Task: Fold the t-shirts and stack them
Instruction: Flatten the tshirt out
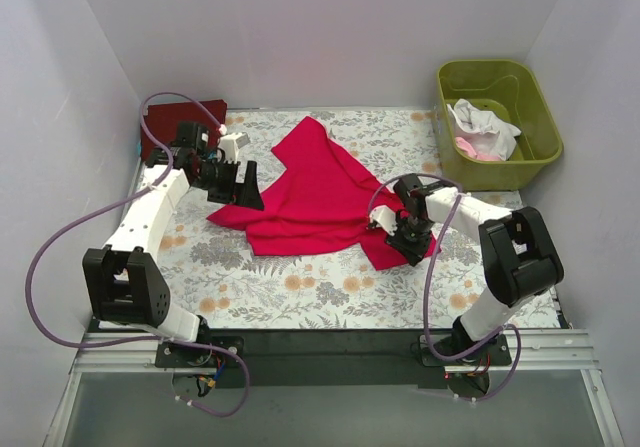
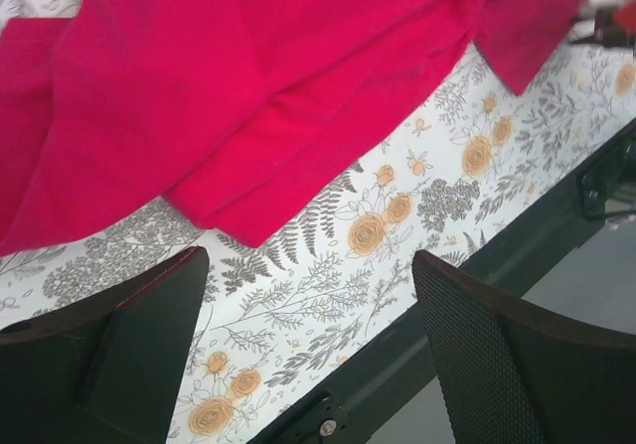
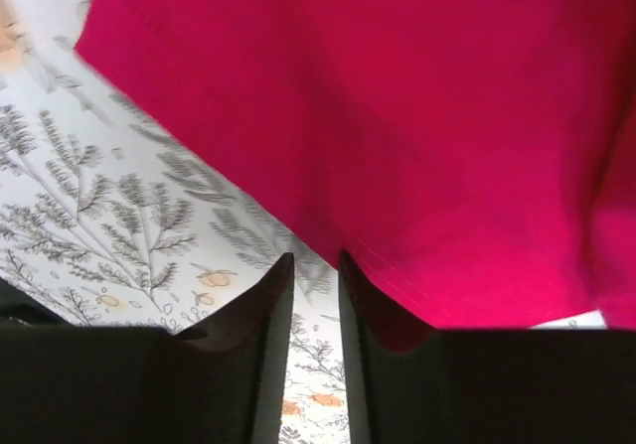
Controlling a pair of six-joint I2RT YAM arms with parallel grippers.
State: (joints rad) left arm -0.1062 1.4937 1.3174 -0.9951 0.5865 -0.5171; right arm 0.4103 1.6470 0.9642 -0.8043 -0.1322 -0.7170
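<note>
A bright crimson red t-shirt (image 1: 315,192) lies crumpled and partly doubled over in the middle of the floral table cloth (image 1: 300,287). My left gripper (image 1: 250,192) hovers at its left edge, open wide. In the left wrist view the left gripper (image 2: 310,260) has only table cloth between its fingers, and the red t-shirt (image 2: 248,86) lies beyond them. My right gripper (image 1: 400,237) sits over the shirt's right corner. In the right wrist view the right gripper (image 3: 316,257) has its jaws a narrow gap apart with nothing between them, and the red hem (image 3: 417,166) lies just past the tips. A dark maroon t-shirt (image 1: 190,117) lies at the back left.
An olive-green tub (image 1: 530,107) stands at the back right, holding white cloth (image 1: 480,122) and pale pink cloth (image 1: 472,148). White walls close in the left, back and right sides. A dark rail (image 1: 330,342) runs along the near table edge.
</note>
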